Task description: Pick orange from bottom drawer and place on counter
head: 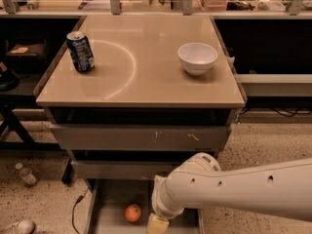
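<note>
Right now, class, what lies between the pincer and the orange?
Only bare bottom drawer floor, per the camera view; the pincer hangs just right of the orange.

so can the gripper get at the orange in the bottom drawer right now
Probably yes. The bottom drawer stands open, and the orange lies uncovered on its floor. The gripper hangs low just beside the orange, with nothing visible between them.

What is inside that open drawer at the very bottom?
One orange lies on the grey floor of the bottom drawer, with the gripper low just right of it. The white arm covers the drawer's right part, so anything there is hidden.
</note>
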`<state>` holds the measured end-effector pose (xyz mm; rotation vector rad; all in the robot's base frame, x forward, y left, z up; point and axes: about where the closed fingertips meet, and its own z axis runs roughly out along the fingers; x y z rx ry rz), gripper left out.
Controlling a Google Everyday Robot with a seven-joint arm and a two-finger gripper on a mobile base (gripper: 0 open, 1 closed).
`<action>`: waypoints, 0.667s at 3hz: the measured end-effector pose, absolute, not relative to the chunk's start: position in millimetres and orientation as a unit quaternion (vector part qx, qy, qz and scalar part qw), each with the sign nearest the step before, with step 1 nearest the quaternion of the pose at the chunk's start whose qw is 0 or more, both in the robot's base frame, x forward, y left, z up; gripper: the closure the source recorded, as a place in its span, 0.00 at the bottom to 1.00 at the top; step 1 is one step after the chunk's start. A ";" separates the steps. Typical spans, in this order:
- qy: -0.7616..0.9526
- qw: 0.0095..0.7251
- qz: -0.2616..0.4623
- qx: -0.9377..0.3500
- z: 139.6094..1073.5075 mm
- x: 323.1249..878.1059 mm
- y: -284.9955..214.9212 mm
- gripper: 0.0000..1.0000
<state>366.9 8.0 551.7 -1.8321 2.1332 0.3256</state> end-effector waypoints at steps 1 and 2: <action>0.745 0.155 0.114 -0.639 551.7 366.9 8.0 0.00; 0.750 0.165 0.132 -0.626 533.5 373.0 6.8 0.00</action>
